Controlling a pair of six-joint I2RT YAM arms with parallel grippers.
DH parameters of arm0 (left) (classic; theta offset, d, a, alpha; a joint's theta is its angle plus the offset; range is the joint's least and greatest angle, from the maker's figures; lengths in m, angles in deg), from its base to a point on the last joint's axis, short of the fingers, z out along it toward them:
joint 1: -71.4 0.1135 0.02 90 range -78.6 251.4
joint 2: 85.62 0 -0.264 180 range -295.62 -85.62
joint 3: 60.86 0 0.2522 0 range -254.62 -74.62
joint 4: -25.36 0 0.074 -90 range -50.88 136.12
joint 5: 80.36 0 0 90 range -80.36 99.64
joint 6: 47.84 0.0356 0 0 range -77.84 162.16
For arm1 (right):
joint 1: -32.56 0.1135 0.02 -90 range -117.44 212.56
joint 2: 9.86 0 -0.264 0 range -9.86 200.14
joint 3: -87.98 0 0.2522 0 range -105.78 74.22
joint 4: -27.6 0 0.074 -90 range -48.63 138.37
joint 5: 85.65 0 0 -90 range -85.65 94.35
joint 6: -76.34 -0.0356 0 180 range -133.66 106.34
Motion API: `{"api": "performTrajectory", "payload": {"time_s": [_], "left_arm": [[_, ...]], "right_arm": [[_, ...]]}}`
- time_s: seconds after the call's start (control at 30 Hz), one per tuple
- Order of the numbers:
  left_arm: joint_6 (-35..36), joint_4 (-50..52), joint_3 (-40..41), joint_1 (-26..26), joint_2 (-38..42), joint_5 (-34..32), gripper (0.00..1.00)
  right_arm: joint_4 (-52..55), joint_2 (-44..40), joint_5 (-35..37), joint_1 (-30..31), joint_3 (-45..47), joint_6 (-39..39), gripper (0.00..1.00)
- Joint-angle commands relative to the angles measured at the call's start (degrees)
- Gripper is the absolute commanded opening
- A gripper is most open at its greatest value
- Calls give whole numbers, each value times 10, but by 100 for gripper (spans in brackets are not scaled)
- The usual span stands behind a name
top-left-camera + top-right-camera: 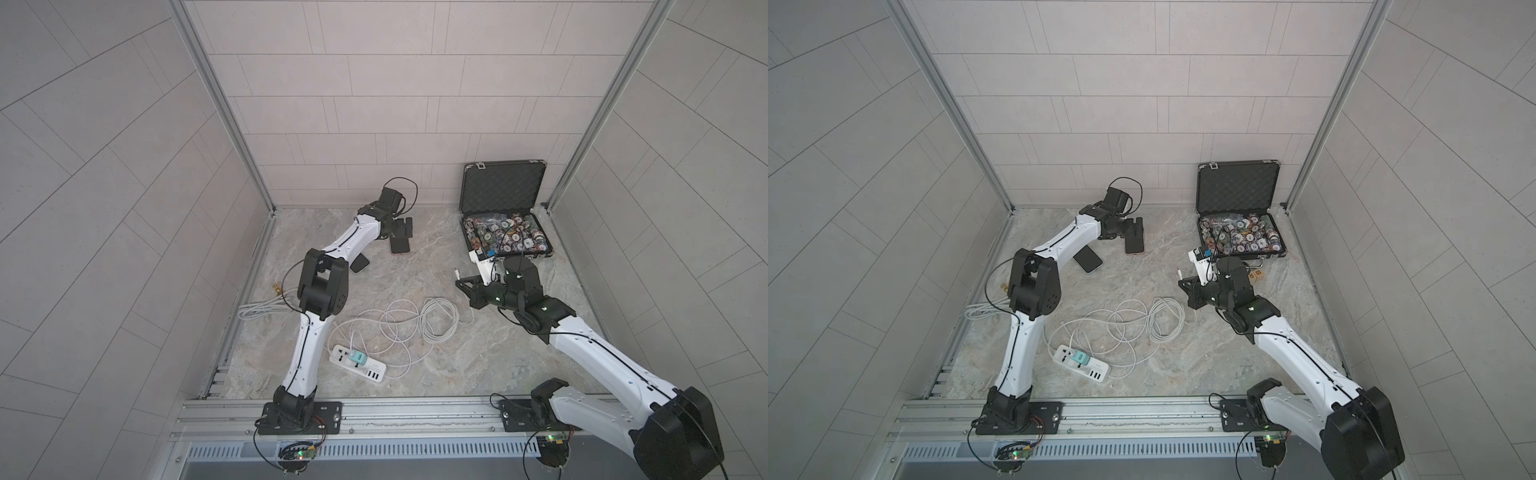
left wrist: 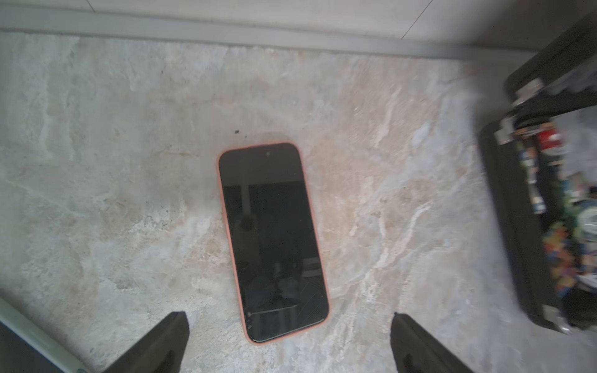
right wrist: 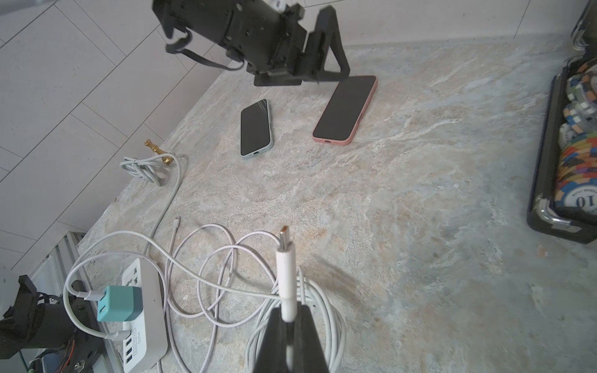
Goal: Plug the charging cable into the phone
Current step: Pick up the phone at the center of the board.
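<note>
A phone (image 2: 273, 242) in a pink case lies face up on the marble table, near the back wall in both top views (image 1: 400, 246) (image 1: 1134, 245). My left gripper (image 2: 289, 318) hovers just above the phone's far end, open, with nothing between its fingers. My right gripper (image 3: 289, 315) is shut on the white charging cable's plug (image 3: 286, 264). The metal tip sticks out past the fingers and points towards the phones. In a top view this gripper (image 1: 462, 282) is held above the table, right of centre. The cable's coil (image 1: 436, 320) lies below it.
A second phone (image 3: 256, 129) in a pale blue case lies left of the pink one. A white power strip (image 1: 361, 363) with a teal charger (image 3: 119, 303) sits at the front. An open black case of poker chips (image 1: 505, 237) stands back right. Another cable bundle (image 1: 257, 309) lies at the left edge.
</note>
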Motion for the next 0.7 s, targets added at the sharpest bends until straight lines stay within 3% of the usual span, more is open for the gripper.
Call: {"api": "performTrajectory", "payload": {"time_s": [0.0,0.23,0.67], "left_arm": [[6,79,-46,-20,-35,-89,100],[-29,94,-98,-31,-85,-133,100],[-51,114,-160,-29,-160,-105,100]], "right_arm": [[6,-17,14,4,3,1,3],[7,-25,10,8,13,-15,2],[-10,-46,2,15,32,-41,2]]}}
